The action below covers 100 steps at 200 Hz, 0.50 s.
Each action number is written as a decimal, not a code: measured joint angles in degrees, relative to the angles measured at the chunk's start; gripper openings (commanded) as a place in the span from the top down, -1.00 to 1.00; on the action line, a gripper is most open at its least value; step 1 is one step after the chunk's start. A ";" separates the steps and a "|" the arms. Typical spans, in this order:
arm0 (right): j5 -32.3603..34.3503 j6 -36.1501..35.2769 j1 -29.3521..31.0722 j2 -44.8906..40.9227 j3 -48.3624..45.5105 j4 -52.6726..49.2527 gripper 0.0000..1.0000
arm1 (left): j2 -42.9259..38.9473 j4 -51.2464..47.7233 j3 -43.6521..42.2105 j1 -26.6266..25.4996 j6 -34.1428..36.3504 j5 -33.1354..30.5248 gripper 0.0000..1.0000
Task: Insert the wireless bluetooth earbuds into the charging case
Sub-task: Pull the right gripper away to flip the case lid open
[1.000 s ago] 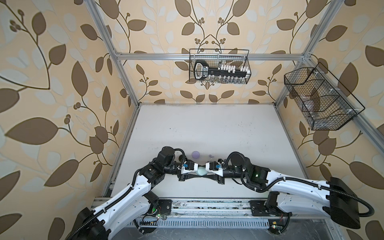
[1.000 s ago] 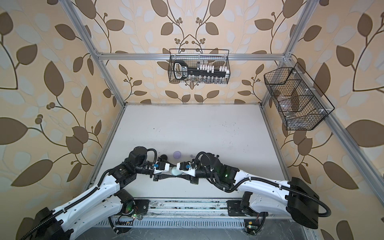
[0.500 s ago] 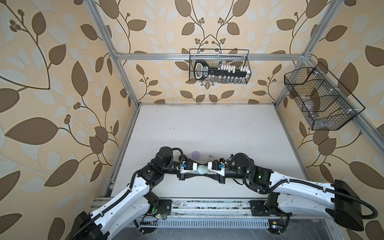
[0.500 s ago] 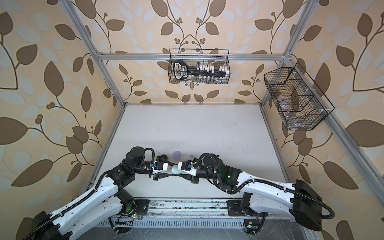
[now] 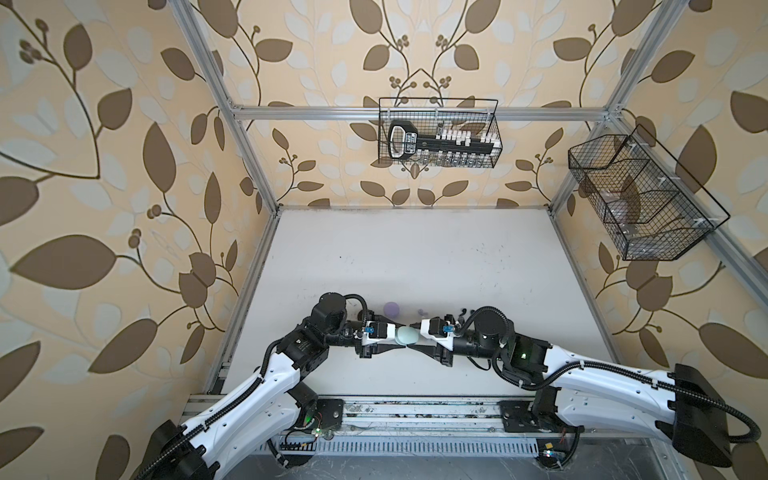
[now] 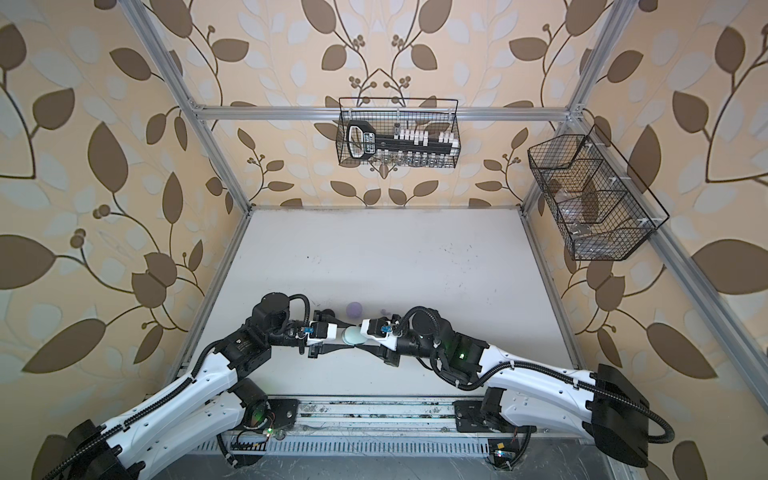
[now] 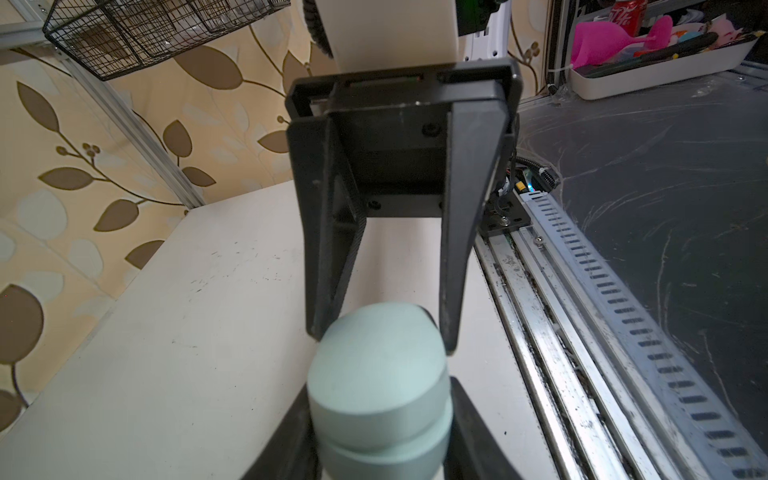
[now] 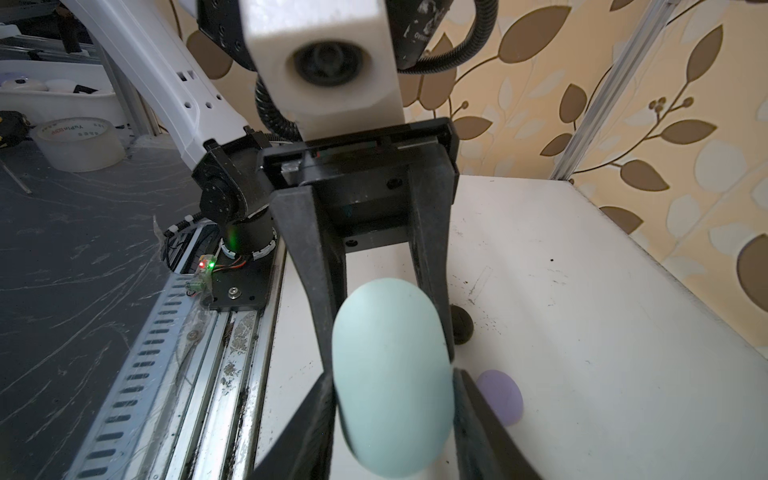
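The right arm's wrist has swung rightward, the mint charging case (image 5: 406, 336) barely shifting. Shut, it hangs over the front of the table (image 5: 415, 257), long axis running arm to arm. The left gripper (image 5: 398, 336) and right gripper (image 5: 414, 336) each clamp one end. A lavender earbud (image 5: 422, 311) lies just behind.

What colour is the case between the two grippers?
The case is pale mint; right wrist view.

Pale mint charging case (image 5: 405, 336), closed, gripped
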 measured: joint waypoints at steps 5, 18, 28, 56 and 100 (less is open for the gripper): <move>0.13 0.07 -0.07 -0.24 -0.11 0.09 0.13 | 0.04 0.15 0.00 0.00 0.00 -0.04 1.00; 0.59 0.42 -0.24 -0.87 -0.50 0.55 0.14 | 0.20 0.22 0.00 0.04 -0.02 -0.46 1.00; 1.09 0.70 -0.52 -1.49 -0.81 0.94 0.15 | 0.42 0.02 0.00 0.07 -0.04 -0.92 1.00; 2.73 1.07 -0.92 -1.99 -0.92 2.12 0.16 | 0.81 -0.87 0.00 0.04 -0.15 -1.44 1.00; 4.87 1.49 -1.25 -1.95 -0.92 3.17 0.23 | 0.83 -0.96 0.00 0.02 -0.63 -1.25 1.00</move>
